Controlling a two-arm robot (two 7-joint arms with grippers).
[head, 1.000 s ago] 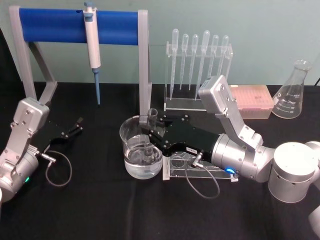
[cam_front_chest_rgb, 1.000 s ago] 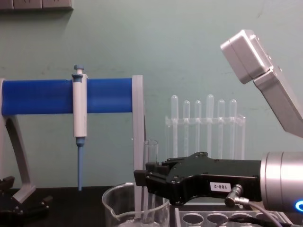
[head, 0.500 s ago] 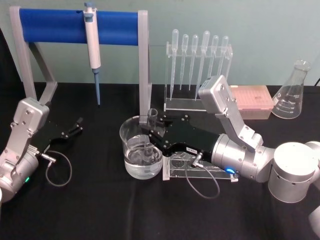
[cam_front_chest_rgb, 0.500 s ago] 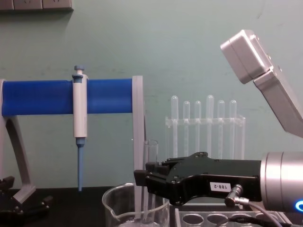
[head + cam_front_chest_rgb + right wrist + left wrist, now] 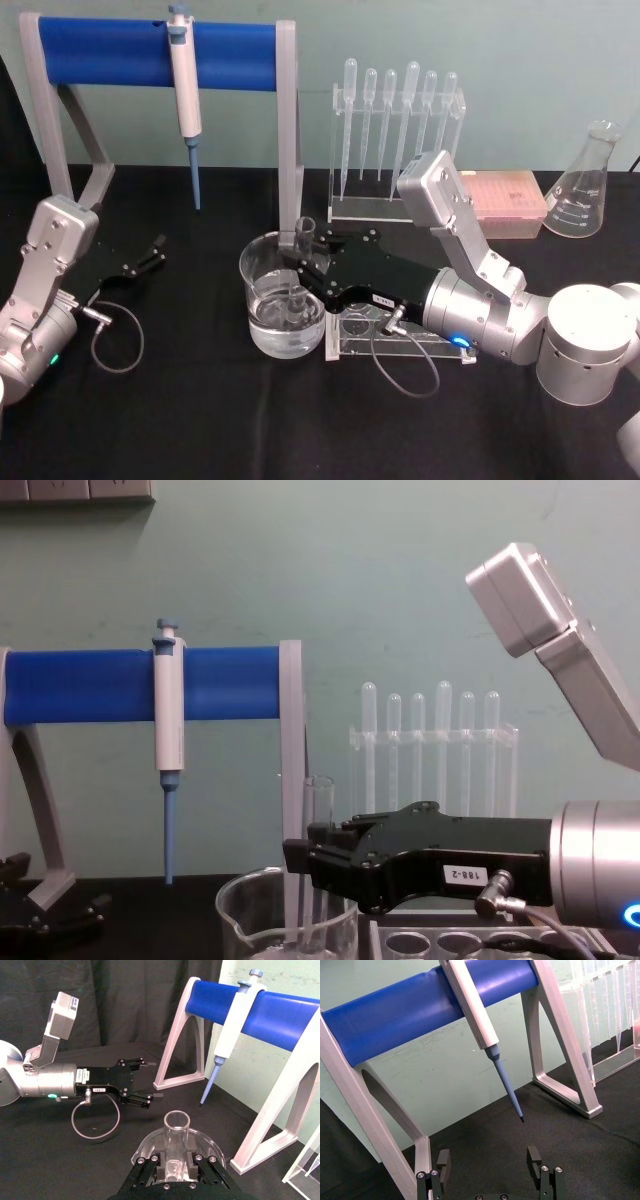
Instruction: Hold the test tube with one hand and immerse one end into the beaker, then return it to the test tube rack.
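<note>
Left pincer (image 5: 152,252) idles low over the black worktop (image 5: 200,420), jaws spread wide, well apart from the glassware; the beaker (image 5: 262,300), part-filled with clear liquid, sits directly below the tips of the right pincer (image 5: 298,265); the test tube (image 5: 304,232) stands upright between that pincer's closed jaws, long axis vertical, flared rim up, rounded end dipped in the liquid; the clear tube rack (image 5: 420,345) lies beneath the pincer's body.
</note>
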